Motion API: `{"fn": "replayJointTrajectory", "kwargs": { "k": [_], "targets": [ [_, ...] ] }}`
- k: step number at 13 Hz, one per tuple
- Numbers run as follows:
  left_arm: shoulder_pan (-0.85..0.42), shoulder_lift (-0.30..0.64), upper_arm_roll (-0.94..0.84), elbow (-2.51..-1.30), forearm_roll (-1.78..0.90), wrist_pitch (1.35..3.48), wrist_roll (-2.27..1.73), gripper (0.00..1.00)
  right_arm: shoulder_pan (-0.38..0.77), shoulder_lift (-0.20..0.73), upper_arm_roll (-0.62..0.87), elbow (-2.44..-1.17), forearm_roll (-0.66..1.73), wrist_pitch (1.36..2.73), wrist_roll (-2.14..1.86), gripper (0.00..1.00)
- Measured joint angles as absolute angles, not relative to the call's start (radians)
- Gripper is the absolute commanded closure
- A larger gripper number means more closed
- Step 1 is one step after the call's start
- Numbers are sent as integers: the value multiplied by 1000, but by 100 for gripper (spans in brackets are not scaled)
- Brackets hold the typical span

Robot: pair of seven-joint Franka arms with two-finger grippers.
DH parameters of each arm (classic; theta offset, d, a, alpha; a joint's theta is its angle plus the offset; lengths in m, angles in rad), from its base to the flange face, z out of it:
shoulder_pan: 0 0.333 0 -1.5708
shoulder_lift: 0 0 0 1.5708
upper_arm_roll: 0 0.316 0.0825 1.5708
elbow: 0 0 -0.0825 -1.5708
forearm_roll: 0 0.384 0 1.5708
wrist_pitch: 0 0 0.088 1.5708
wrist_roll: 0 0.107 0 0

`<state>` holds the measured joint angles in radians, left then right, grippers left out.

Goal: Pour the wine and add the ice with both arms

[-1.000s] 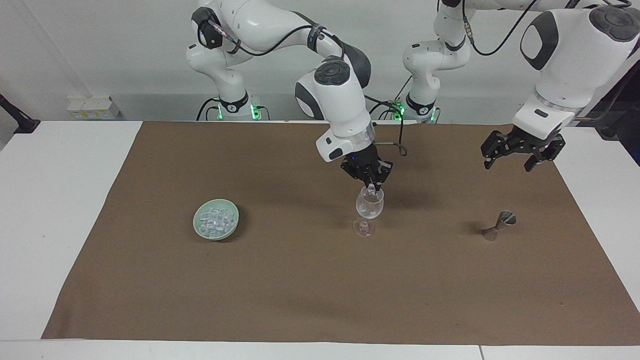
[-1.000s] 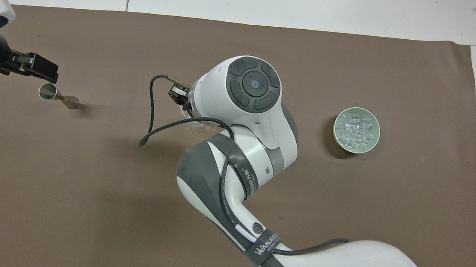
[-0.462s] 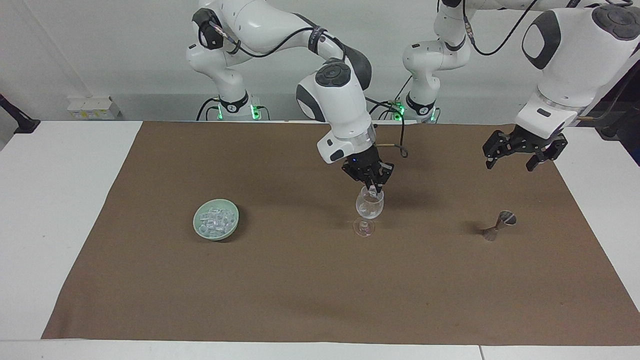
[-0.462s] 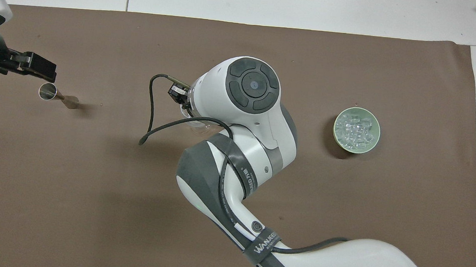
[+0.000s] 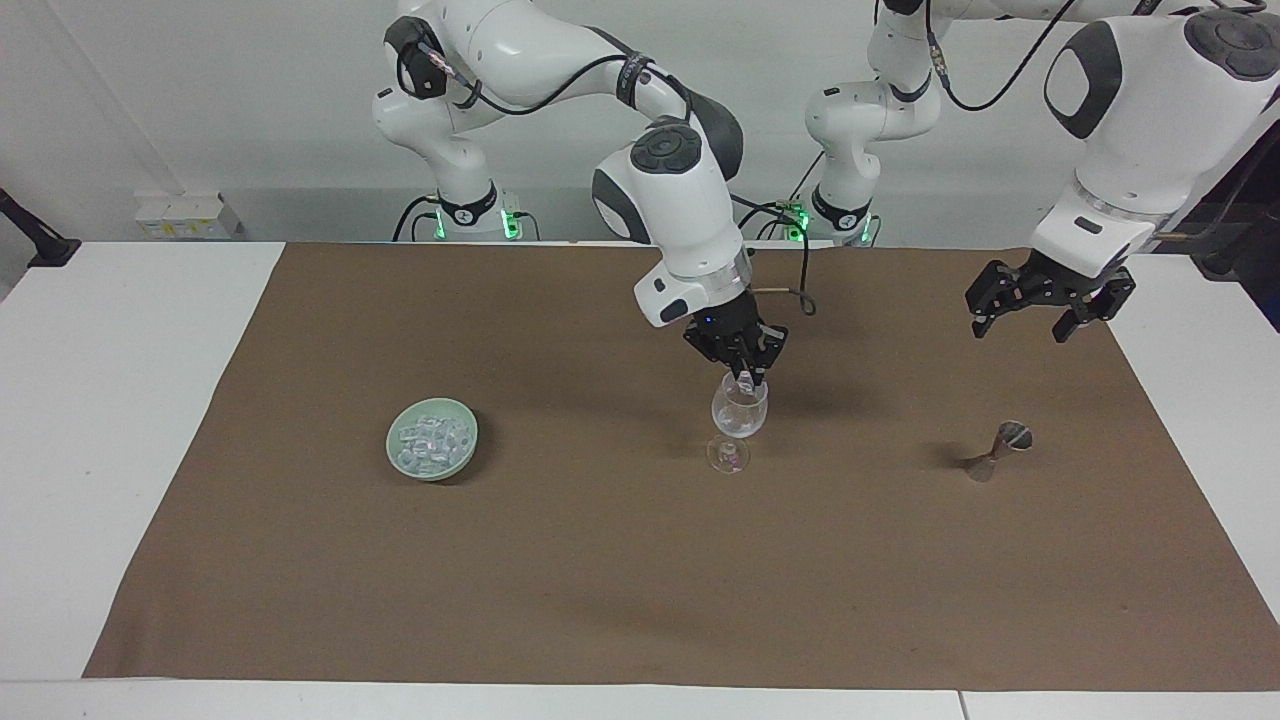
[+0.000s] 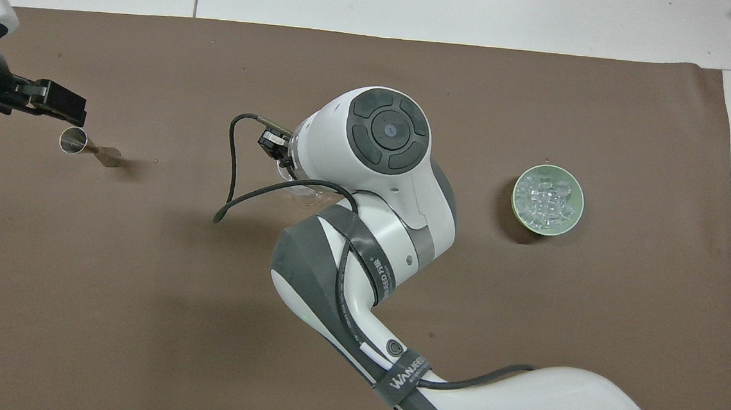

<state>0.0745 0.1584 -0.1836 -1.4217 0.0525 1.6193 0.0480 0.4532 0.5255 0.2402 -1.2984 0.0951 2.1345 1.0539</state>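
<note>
In the facing view, the right arm's black two-finger gripper (image 5: pixel 747 378) hangs at the centre of the frame directly over the mouth of a clear stemmed wine glass (image 5: pixel 739 412), its fingertips pinched together on a small clear chunk of ice (image 5: pixel 745 381) just above the rim. The glass stands upright on the brown cloth (image 5: pixel 620 560) that covers the white table (image 5: pixel 110 400). The rest of the ice, a heap of small whitish glassy chunks (image 5: pixel 432 443), lies in a shallow pale green round bowl (image 5: pixel 398 452) at the left-centre of that frame, well apart from the gripper and the glass, toward the right arm's end of the table. In the overhead view the bowl sits at the right-centre (image 6: pixel 521 218) with the heap (image 6: pixel 547 198) showing inside it, while the right arm's large white wrist hides the glass almost wholly. The left arm's black gripper (image 5: pixel 1024 322) waits in the air at the upper right of the facing view, fingers spread wide and empty, over the cloth beside a small metal double-cone measuring cup (image 5: pixel 1001 451), which stands tilted in appearance on the cloth; in the overhead view this gripper (image 6: pixel 57 103) shows at the upper left, just above the cup (image 6: pixel 85 146).
</note>
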Motion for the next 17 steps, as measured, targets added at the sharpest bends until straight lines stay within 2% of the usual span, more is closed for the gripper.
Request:
{"fn": "replayJointTrajectory", "kwargs": {
  "k": [4,5,13,15,16,17],
  "targets": [
    [76,158,-182,-1422,53,1619,48,0,453,525,240,-1298,95,2134,1054,76],
    [77,158,-182,-1422,53,1619,48,0,453,525,240,-1298,95,2135,1054,66],
    [98,158,-181,-1422,53,1618,52,0,453,525,240,-1298,95,2135,1054,67],
    [99,158,-180,-1422,53,1618,52,0,453,525,240,-1298,95,2135,1054,64],
    [99,158,-180,-1422,53,1619,52,0,453,525,241,-1298,95,2134,1054,51],
    [99,158,-180,-1421,53,1619,52,0,453,525,241,-1297,95,2134,1054,28]
  ]
}}
